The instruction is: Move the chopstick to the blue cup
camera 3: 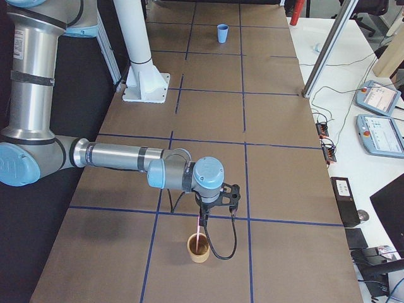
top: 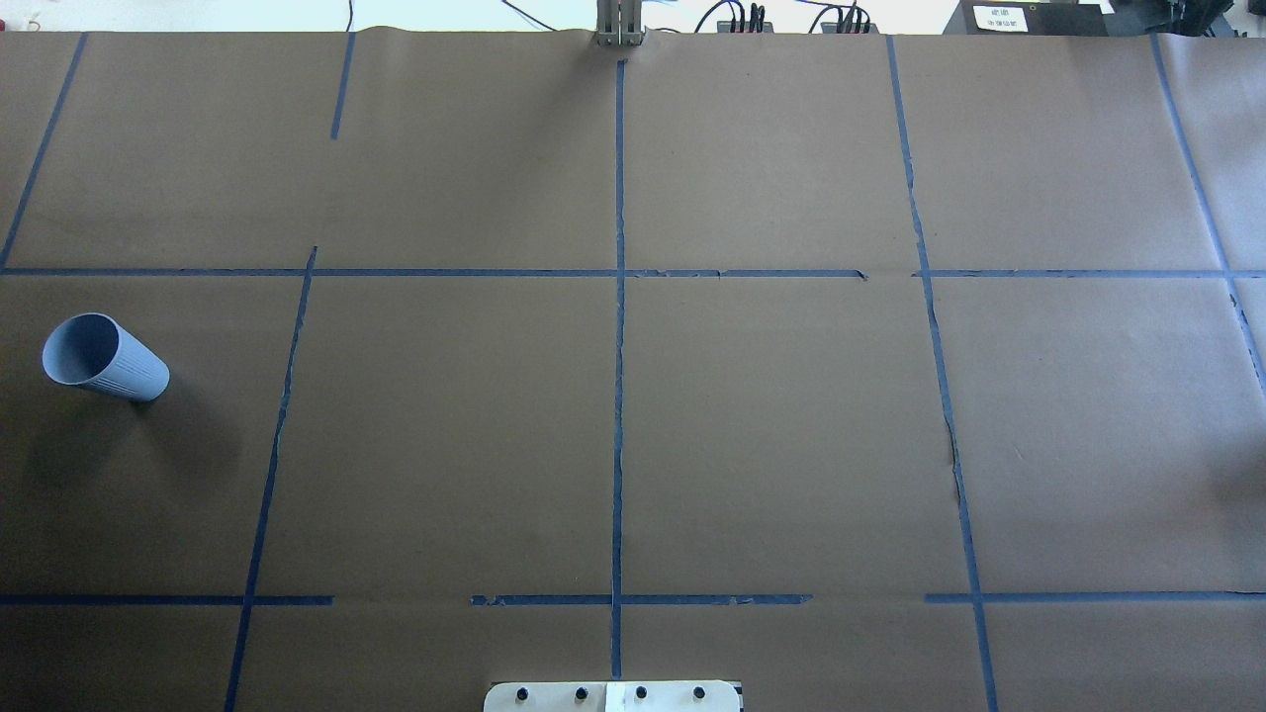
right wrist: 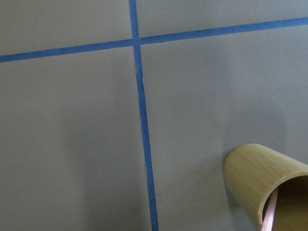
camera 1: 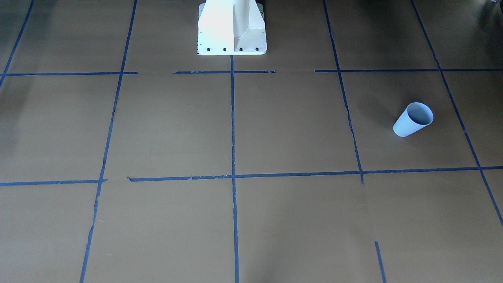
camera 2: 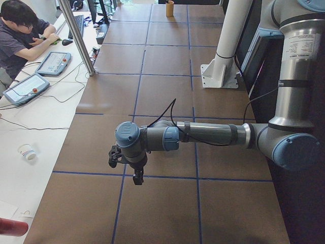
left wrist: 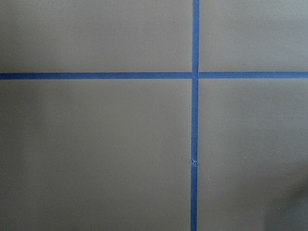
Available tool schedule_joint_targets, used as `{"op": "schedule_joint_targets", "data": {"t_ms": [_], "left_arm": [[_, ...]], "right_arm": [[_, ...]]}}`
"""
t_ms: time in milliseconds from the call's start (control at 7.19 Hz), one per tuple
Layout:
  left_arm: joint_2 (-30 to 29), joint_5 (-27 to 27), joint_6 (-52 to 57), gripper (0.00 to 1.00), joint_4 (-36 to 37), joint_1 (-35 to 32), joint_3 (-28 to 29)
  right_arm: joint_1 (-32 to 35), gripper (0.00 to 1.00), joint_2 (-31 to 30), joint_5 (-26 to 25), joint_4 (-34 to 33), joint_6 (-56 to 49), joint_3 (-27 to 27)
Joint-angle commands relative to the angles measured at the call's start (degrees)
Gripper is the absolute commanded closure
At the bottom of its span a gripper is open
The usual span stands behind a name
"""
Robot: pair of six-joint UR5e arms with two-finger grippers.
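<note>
Watching remotely, my count: 1 table, brown-covered, blue tape grid. 2 arms: left arm, right arm, both stretched low over it. 2 grippers: left gripper above bare table, right gripper just above tan cup. Can't tell jaw state on either. 2 cups: blue cup upright on left side, tan cup well apart at right end. 1 chopstick, standing in tan cup, top up by right gripper.

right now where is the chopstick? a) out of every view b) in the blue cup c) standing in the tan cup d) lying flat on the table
c: the chopstick stands in the tan cup just below the right gripper, while the blue cup at the table's other end holds nothing.
</note>
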Motion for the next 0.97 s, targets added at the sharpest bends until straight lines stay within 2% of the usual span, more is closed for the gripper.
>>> {"op": "schedule_joint_targets", "data": {"t_ms": [0,417,695,834], "left_arm": [[-0.1,0.0,-0.1,0.00,-0.1,0.1,0.0],[-0.1,0.0,-0.1,0.00,-0.5,0.0,-1.0],[0.0,-0.1,-0.4,0.00,-0.5,0.3,-4.6],[0.2,-0.1,-5.3,0.00,-0.6,0.7,-7.4]], "right_arm": [[0.0,0.00,0.5,0.0,0.0,0.0,0.1],[0.1,0.00,0.5,0.0,0.2,0.0,0.2],[0.1,0.00,0.5,0.0,0.2,0.4,0.7],[0.1,0.00,0.6,0.0,0.2,0.7,0.7]]}}
